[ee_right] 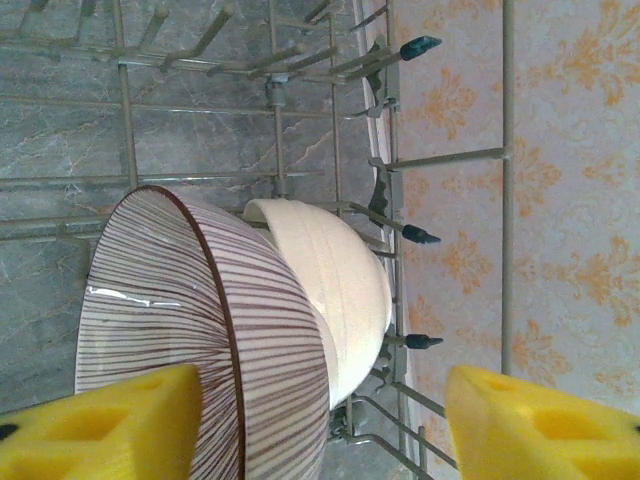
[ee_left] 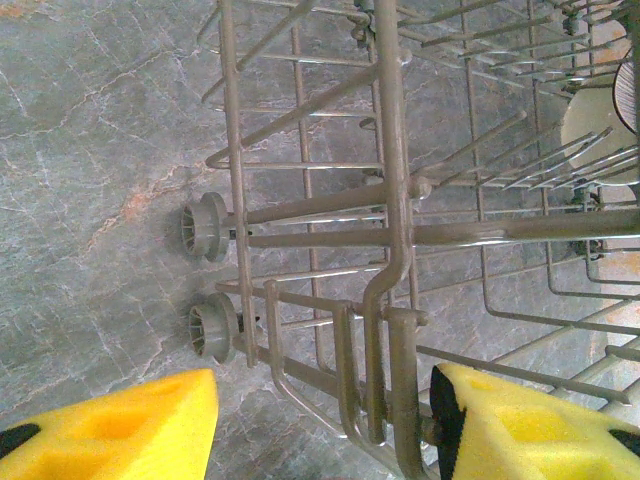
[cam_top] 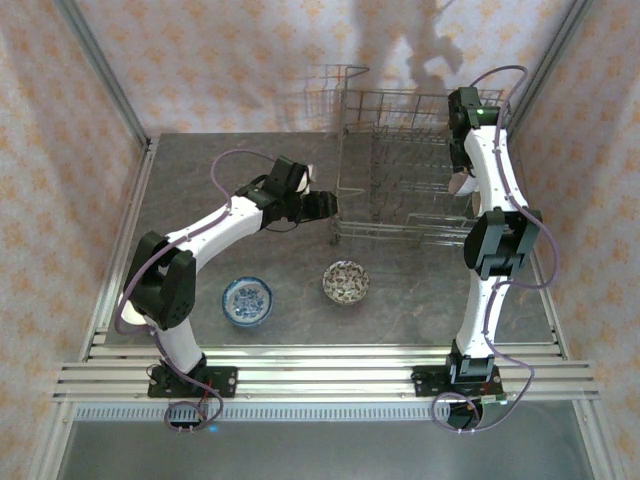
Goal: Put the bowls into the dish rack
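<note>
Grey table [cam_top: 200,180] is carrying the dish rack [cam_top: 400,232], where the right gripper [ee_right: 325,390], jaws open and empty, is hovering over a striped bowl [ee_right: 170,290] leaning on a cream bowl [ee_right: 330,280], while the left gripper [ee_left: 320,400], jaws open, is straddling rack wire, risking snagging and dragging it.

My workbench: the grey, marble-veined tabletop [cam_top: 400,310] lies at the centre. Walls papered in cream with an orange floral print [cam_top: 230,60] rise on the tabletop's left, far and right sides. Two slanting metal posts, left [cam_top: 105,70] and right [cam_top: 545,70], climb from the tabletop's far corners. Blurred dark shadows [cam_top: 420,40] fall on the wall behind the tabletop. Along the tabletop's near edge run parallel aluminium rails [cam_top: 330,372], with a ribbed strip [cam_top: 320,412] and a plain grey panel [cam_top: 320,450] on their near side.
</note>
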{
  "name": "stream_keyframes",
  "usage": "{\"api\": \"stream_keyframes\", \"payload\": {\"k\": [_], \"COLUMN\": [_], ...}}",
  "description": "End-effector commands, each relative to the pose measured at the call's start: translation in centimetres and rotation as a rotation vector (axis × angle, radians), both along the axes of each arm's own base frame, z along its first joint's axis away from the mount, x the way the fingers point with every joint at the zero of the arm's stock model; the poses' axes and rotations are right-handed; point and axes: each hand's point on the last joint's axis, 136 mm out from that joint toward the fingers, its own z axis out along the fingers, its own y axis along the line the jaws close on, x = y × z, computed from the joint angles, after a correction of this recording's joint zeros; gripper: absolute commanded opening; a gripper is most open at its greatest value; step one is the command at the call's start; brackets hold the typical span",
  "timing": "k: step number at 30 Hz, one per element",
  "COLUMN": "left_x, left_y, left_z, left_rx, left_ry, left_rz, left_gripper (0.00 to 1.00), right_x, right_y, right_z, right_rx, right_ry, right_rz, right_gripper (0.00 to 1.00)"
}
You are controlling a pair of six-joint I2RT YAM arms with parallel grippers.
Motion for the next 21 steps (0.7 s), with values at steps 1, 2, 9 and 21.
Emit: {"api": "stream_keyframes", "payload": {"k": [1,2,9,21], "left_x": [-0.4,-0.4,-0.3,-0.6], "left_y": [2.7,2.7,2.6,2.3], "left_z": [-3.9,-3.8,-3.8,-3.8], "left_rx": [0.106,0.106,0.089,0.076], "left_ry": [0.098,0.096,0.093,0.096], "left_rz": [0.077,0.080,0.087,0.113], "left_gripper": [0.58,0.58,0.58,0.58], "right_x": [-0.6,-0.6,-1.6,-3.1], "right_y": [0.2,0.2,-0.4,-0.2], "right_z": [1.4,1.6,2.1,2.9], "right_rx": [0.021,0.022,0.002,-0.066], "right_ry": [-0.032,-0.041,-0.057,-0.089], "right_rz": [-0.049,-0.062,-0.183,-0.267], "right_gripper": [0.70,0.71,0.70,0.50]}}
